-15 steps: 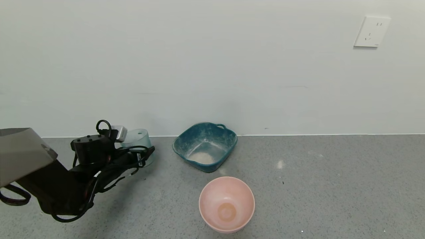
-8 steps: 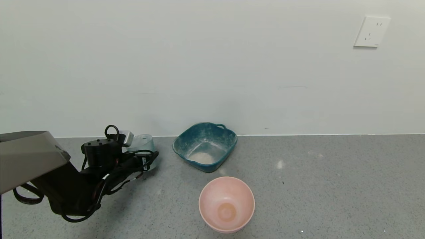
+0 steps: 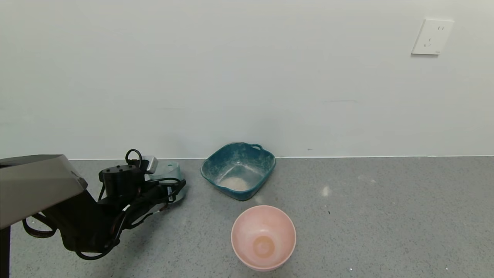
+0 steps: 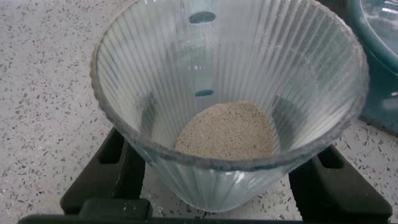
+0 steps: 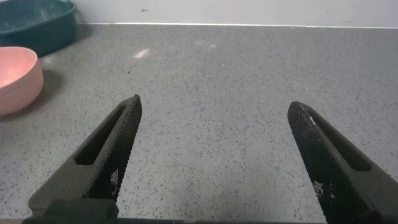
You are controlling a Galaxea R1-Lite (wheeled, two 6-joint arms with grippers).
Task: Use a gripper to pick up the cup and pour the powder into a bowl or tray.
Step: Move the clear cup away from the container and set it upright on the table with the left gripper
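Observation:
My left gripper [image 3: 171, 189] is shut on the cup [image 3: 171, 170], a ribbed translucent pale blue tumbler, held low over the grey surface just left of the teal basin [image 3: 216, 164]. In the left wrist view the cup [image 4: 161, 56] fills the frame with my black fingers [image 4: 112, 174] on both sides of it. Beige powder [image 4: 227, 130] lies in its bottom. A small heap of powder [image 3: 235, 182] also lies inside the basin. My right gripper [image 5: 214, 118] is open and empty above bare grey surface, out of the head view.
A round pink bowl [image 3: 241, 226] stands in front of the basin, and shows in the right wrist view [image 5: 15, 74]. The white wall runs close behind the cup and basin, with an outlet [image 3: 432, 36] high on the right. The basin's edge [image 4: 379, 50] is close beside the cup.
My left arm has moved right and down with the cup, bringing it lower and a little closer to the basin. The bowls have not moved.

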